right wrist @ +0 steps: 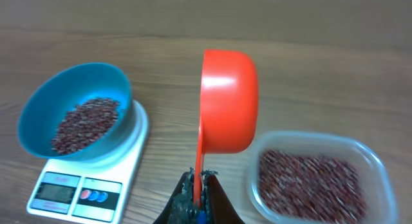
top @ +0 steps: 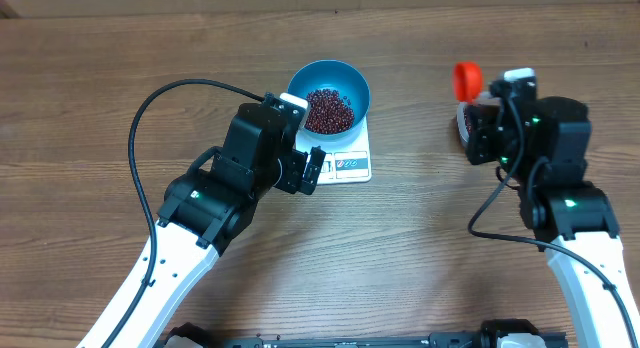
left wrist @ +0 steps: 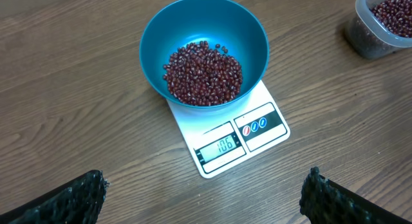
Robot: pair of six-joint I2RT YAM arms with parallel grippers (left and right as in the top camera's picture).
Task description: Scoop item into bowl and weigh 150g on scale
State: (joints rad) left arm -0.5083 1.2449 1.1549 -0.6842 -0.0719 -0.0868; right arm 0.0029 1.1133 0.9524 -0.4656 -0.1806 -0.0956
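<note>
Left end effector (left wrist: 203, 208): released, its two fingers spread wide at the bottom corners of the left wrist view, with nothing between them. It hangs over the desk (top: 90, 48) just in front of the scale (left wrist: 187, 124), touching neither the scale nor the bowl.

Right end effector (right wrist: 196, 193): clenched on the thin handle of an orange-red scoop (right wrist: 228, 102). The scoop's cup stands above the fingers with its outer side towards the wrist camera, so whether it carries anything cannot be told. It is held near the left edge of the clear tub (right wrist: 309, 139), between the tub and the bowl (left wrist: 254, 44).

Item: the dark red-brown beans (left wrist: 203, 73) lie in a loose heap on the floor of the blue bowl, filling only its lower part. More beans of the same kind sit in the clear tub.

Bowl: upright, centred on the rear part of the white scale and overhanging its sides.

Scale: flat on the wooden desk, its front strip clear of the bowl; the display shows 106.

Tub: on the desk, well apart from the scale and to its right, largely hidden under the right arm in the overhead view.
</note>
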